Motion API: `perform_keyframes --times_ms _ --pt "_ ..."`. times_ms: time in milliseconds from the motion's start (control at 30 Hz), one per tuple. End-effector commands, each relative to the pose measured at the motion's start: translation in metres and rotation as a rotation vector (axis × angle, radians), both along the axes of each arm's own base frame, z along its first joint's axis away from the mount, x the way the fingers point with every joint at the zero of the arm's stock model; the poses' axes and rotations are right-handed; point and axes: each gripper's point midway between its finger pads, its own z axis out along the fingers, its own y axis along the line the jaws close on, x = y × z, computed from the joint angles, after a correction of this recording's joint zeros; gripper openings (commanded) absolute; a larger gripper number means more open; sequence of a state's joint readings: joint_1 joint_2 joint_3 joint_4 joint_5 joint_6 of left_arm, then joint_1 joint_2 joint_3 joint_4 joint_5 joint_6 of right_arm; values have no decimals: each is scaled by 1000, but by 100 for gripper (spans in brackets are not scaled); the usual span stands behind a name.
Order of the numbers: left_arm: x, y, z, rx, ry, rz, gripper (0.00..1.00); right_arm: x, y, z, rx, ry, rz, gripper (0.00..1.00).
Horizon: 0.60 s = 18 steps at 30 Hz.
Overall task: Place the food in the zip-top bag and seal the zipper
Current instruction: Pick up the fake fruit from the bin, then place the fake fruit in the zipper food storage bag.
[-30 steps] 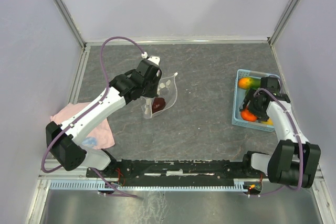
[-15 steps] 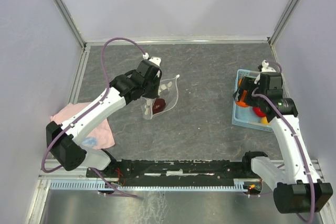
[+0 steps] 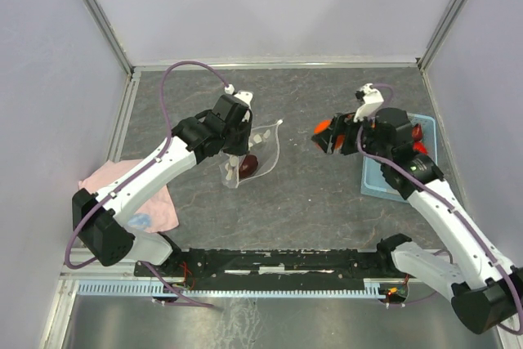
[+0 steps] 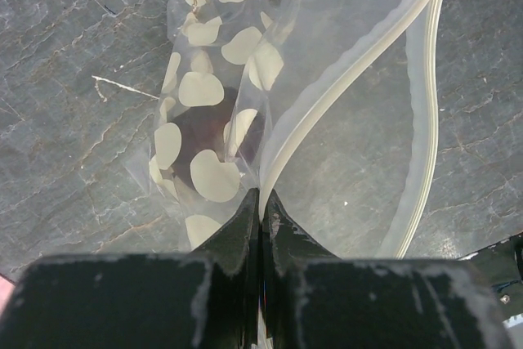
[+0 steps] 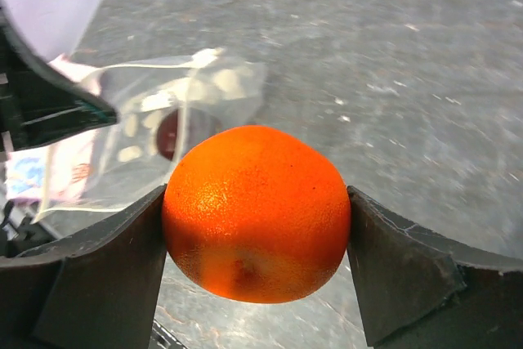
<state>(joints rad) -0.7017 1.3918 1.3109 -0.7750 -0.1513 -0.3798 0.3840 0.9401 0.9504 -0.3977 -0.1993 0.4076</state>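
Observation:
My left gripper (image 4: 261, 202) is shut on the whitish zipper strip (image 4: 343, 79) of the clear zip-top bag (image 3: 253, 149) and holds its mouth open. A dark maroon fruit (image 4: 204, 132) lies inside the bag behind white printed spots. My right gripper (image 5: 257, 226) grips a glossy orange fruit (image 5: 257, 212) and holds it in the air, right of the bag; it also shows in the top view (image 3: 325, 135). The bag shows in the right wrist view (image 5: 163, 128), ahead and to the left.
The light-blue basket (image 3: 372, 181) sits at the right with a red fruit (image 3: 418, 147) in it, partly hidden by my right arm. A pink cloth (image 3: 135, 194) lies at the left table edge. Metal frame posts stand at the back corners.
My right gripper has lifted the orange fruit out of the basket and carried it left toward the bag. My left gripper still holds the bag, its mouth slightly wider.

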Motion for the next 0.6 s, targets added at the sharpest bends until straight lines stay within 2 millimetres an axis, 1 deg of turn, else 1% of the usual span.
perform_keyframes --times_ms 0,167,267,333,433,500,567 --pt "2 -6 18 -34 -62 -72 3 3 55 34 96 -161 167 58" --pt "-1 -11 21 -63 -65 -100 3 -2 106 39 116 -232 312 58" --pt "-2 -12 22 -71 -64 -110 3 -10 135 41 131 -267 403 58" --pt "-3 -13 22 -70 -63 -113 3 -12 152 38 138 -284 451 57" --pt "-4 -13 23 -75 -63 -117 3 -16 171 24 134 -284 513 57" --pt "-5 -15 24 -82 -61 -124 3 -14 179 15 140 -292 527 56" --pt "-6 -16 24 -86 -57 -132 3 -10 185 -3 125 -268 529 56"
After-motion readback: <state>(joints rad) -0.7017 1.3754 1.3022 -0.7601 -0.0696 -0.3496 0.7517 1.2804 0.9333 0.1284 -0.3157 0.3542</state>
